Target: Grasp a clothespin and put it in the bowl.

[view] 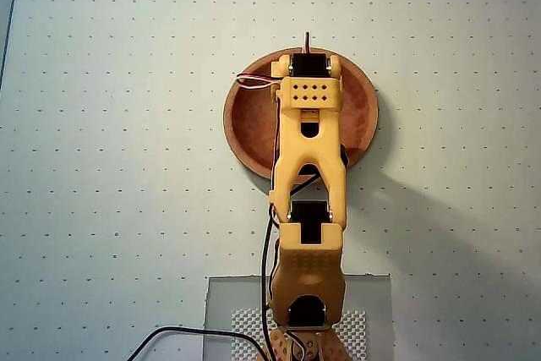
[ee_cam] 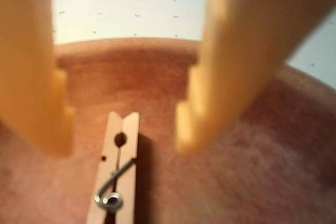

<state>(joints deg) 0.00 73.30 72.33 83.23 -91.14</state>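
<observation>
In the wrist view the hand [ee_cam: 123, 129] hangs with fingers apart over the bowl [ee_cam: 252, 156], the clothespin [ee_cam: 118, 174] lying free between them, its length running toward the camera.

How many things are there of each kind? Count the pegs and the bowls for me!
Clothespin: 1, lying inside the bowl, seen in the wrist view
Bowl: 1
Gripper: 1, open above the clothespin
Total: 3
</observation>
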